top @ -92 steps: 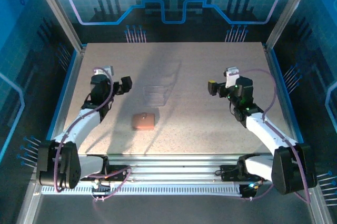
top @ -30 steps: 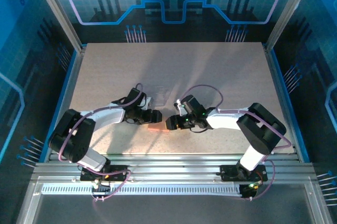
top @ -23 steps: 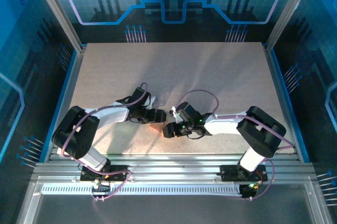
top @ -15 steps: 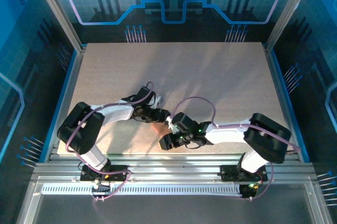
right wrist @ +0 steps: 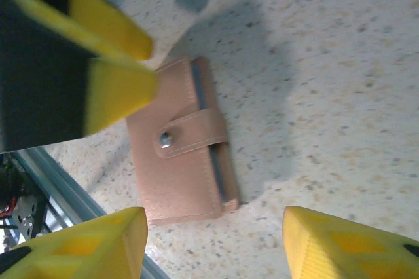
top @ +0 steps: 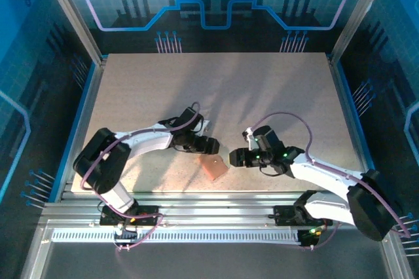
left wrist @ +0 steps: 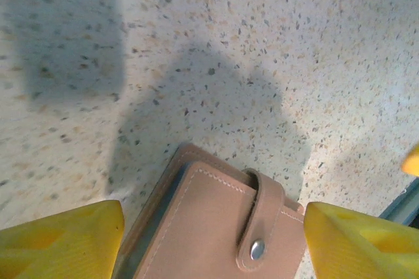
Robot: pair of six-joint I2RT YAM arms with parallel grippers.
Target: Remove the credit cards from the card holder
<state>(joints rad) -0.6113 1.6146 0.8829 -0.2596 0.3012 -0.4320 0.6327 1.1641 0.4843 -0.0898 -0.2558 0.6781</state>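
Card holder (top: 213,166) lies shut on the speckled desk (top: 262,89), at the near middle, turned at a slant, between the two arms' working ends. Its strap (left wrist: 263,217) is folded over the front face and fastened by a small metal snap (left wrist: 258,249); the right wrist view shows the same strap (right wrist: 194,133) and snap (right wrist: 165,138) closed. Only a thin blue-grey line of the inner lining shows along the edges. No credit card can be seen anywhere, so I judge that they are all inside and that the task has hardly started: nothing is out yet. The left tool (top: 207,144) sits just to the far left of the holder with its yellow fingers (left wrist: 62,240) spread wide apart, one on each side of the holder's end in its own wrist view. Whether either finger touches the leather I cannot tell. The right tool (top: 234,158) hovers just to the right of the holder, its fingers (right wrist: 82,243) also wide apart and gripping nothing, the holder lying ahead of them. What is left, by my reading, is nearly everything: one tool must pin the holder down, the other must pop the snap and lift the strap, the holder must be folded open, and each card must be drawn from its pocket and laid on the desk.
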